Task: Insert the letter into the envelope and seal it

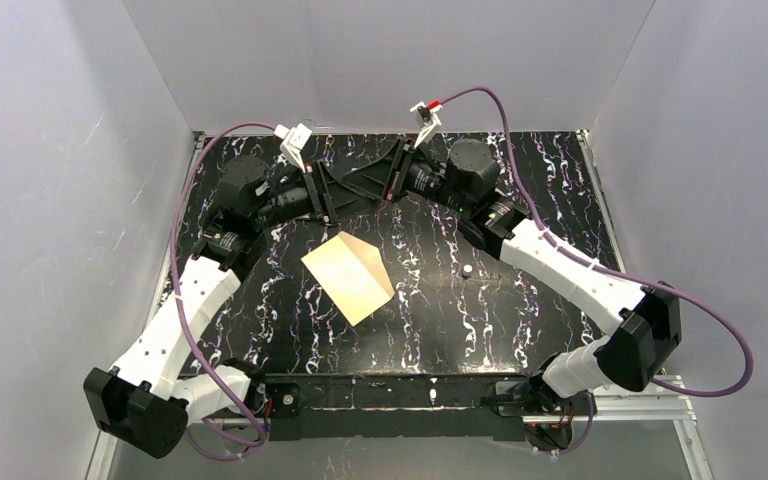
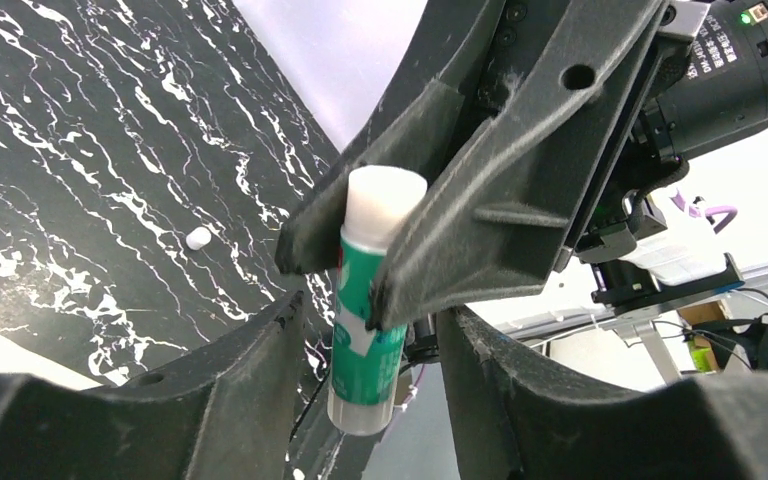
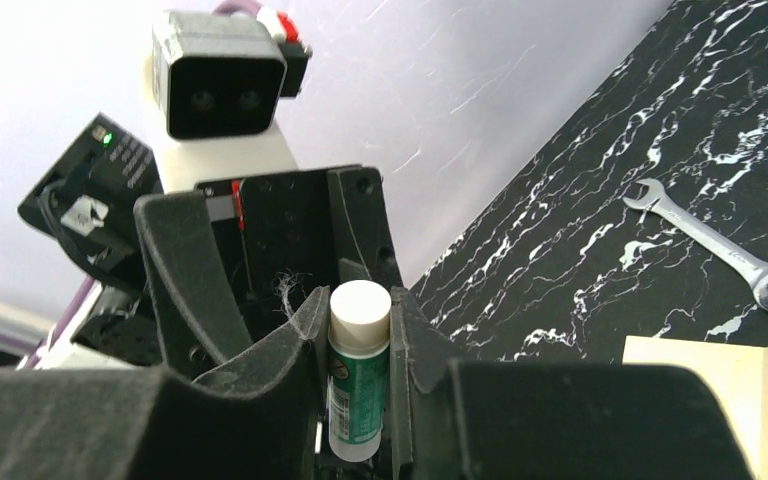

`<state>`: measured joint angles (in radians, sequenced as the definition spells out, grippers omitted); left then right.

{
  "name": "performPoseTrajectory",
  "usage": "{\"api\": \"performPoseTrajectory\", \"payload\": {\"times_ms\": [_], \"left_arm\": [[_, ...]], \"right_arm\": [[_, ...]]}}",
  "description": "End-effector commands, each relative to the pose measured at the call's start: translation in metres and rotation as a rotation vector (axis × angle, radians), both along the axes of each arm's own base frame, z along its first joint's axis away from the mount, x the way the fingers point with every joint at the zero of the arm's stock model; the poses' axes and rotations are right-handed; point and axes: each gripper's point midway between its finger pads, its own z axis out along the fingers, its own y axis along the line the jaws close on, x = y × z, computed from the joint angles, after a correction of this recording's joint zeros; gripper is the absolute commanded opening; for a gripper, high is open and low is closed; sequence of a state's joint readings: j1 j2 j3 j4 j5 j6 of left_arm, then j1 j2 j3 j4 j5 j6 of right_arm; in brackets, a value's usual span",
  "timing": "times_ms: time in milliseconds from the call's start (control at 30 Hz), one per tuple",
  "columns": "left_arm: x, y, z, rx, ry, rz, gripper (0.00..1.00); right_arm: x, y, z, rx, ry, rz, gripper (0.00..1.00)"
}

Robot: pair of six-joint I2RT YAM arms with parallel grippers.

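Above the middle of the worktop's (image 1: 520,330) far edge the two arms meet over a glue stick (image 2: 365,345). The right end effector (image 3: 358,335) is clenched on the stick's upper body. The left end effector (image 2: 370,320) is partly open and closing, its fingers on either side of the stick's lower half.

The envelope (image 1: 345,275) lies flat near the worktop's centre, well away from both arms. The letter does not show apart from it, so I cannot tell if it is inside.

The step in hand looks like a handover. The left arm should clamp firmly on the stick, and the right should then let go, before the left carries the stick to the flap.
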<state>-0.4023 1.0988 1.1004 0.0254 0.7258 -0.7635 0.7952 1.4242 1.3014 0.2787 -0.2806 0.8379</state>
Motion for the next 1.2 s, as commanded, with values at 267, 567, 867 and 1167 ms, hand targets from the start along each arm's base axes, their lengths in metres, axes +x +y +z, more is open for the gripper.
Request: {"api": "performPoseTrajectory", "payload": {"times_ms": [267,567,867,1167], "left_arm": [[-0.012,0.008,0.026,-0.058,0.012,-0.013,0.37],[-0.013,0.009,0.021,-0.072,0.028,-0.009,0.00],[0.029,0.024,0.037,-0.127,0.221,0.276,0.00],[0.052,0.045,0.049,-0.242,0.454,0.518,0.00]], "right_arm": [[-0.027,0.014,0.010,-0.035,-0.030,0.236,0.07],[-0.028,0.003,0.048,0.120,-0.114,0.174,0.67],[-0.010,-0.023,0.043,0.041,-0.299,-0.112,0.91],[-0.007,-0.018,0.033,-0.239,-0.564,-0.436,0.70]]}}
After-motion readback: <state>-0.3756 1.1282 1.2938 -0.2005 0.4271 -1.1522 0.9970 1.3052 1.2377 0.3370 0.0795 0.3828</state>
